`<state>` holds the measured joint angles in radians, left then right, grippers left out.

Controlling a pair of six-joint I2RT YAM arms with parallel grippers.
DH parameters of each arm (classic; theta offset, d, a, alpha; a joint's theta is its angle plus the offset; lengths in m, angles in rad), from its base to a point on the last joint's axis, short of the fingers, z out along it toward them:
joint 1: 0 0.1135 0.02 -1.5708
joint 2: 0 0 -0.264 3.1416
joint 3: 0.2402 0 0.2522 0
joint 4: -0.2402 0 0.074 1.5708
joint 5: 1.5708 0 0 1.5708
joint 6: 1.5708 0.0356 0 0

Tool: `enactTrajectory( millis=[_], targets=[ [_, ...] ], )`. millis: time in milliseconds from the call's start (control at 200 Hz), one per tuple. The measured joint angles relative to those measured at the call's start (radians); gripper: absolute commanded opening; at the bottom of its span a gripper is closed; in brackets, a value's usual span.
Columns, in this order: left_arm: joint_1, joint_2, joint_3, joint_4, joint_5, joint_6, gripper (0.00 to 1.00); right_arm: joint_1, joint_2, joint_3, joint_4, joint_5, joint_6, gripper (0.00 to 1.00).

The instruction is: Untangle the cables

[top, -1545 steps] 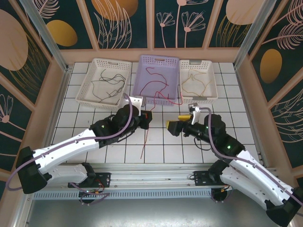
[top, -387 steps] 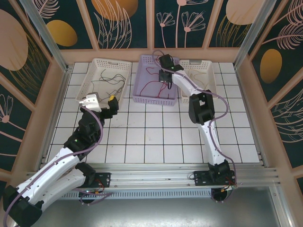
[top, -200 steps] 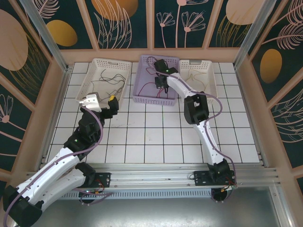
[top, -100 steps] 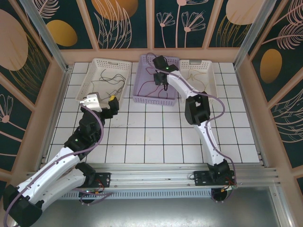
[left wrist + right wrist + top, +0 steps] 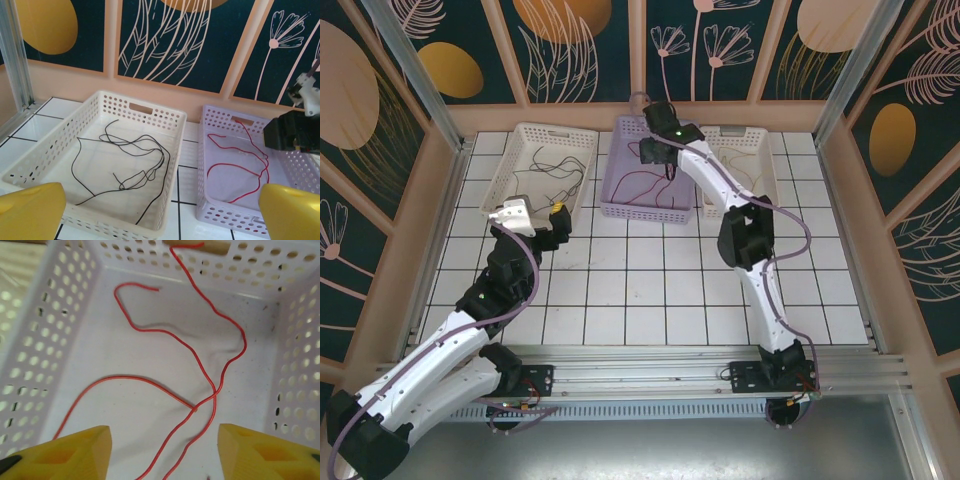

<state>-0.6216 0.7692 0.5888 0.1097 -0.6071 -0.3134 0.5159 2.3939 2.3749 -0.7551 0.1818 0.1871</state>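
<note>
A red cable [image 5: 200, 355] lies loose on the floor of the lavender basket [image 5: 45, 340], crossing itself once. My right gripper [image 5: 162, 455] hangs just above it, its yellow fingers [image 5: 75, 450] open with nothing between them. From above, the right gripper [image 5: 658, 152] is over the back of the lavender basket [image 5: 620, 205], where the red cable [image 5: 642, 183] rests. A black cable [image 5: 135, 165] lies coiled in the left white basket [image 5: 150, 117]. A yellow cable [image 5: 745, 175] sits in the right white basket [image 5: 765, 165]. My left gripper [image 5: 558, 212] is open and empty in front of the left basket.
The three baskets stand side by side along the back wall. The right arm [image 5: 745, 240] stretches across the tiles from the near edge to the lavender basket. White tiles spread between the baskets and the arm bases.
My left gripper has opened and let go of the red cable, which now lies on the basket floor. My right gripper has moved far toward the back wall. The left arm has moved to the left basket.
</note>
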Motion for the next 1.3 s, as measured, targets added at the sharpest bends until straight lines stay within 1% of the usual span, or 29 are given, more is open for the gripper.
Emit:
enactTrajectory(
  millis=[90,110,225,245,260,345,525,756,1001,1136,1301],
  targets=[
    [0.000,0.000,0.000,0.000,0.000,0.003,0.98,0.010,-0.099,-0.087,0.037,0.001,0.000,0.73],
    [0.000,0.000,0.000,0.000,0.000,0.005,0.99,0.013,-0.122,-0.103,0.047,0.000,-0.006,0.77],
    [0.000,-0.002,0.000,0.000,0.000,0.007,0.98,0.035,-0.226,-0.163,0.105,0.008,-0.012,0.93],
    [0.000,-0.002,0.000,0.000,0.000,0.007,0.98,0.040,-0.243,-0.175,0.117,0.009,-0.023,0.98],
    [0.000,-0.002,-0.001,0.001,0.000,0.007,0.99,0.043,-0.255,-0.184,0.127,0.012,-0.016,0.99],
    [0.000,-0.005,-0.008,0.010,0.004,0.010,0.99,0.064,-0.329,-0.264,0.192,0.020,-0.034,0.99],
    [0.000,-0.010,-0.024,0.021,0.008,0.015,0.98,0.100,-0.494,-0.514,0.344,0.031,-0.056,0.99],
    [0.000,-0.008,-0.031,0.025,0.022,0.014,0.98,0.116,-0.623,-0.676,0.462,0.031,-0.059,0.99],
    [0.000,-0.007,-0.060,0.061,0.021,0.014,0.98,0.115,-0.908,-0.963,0.636,0.042,-0.048,0.99],
    [0.000,-0.005,-0.063,0.069,0.018,0.014,0.98,0.097,-1.025,-1.076,0.677,0.074,-0.027,0.99],
    [0.000,0.006,-0.063,0.071,0.015,0.005,0.98,0.030,-1.089,-1.183,0.667,0.147,0.054,0.99]
  ],
)
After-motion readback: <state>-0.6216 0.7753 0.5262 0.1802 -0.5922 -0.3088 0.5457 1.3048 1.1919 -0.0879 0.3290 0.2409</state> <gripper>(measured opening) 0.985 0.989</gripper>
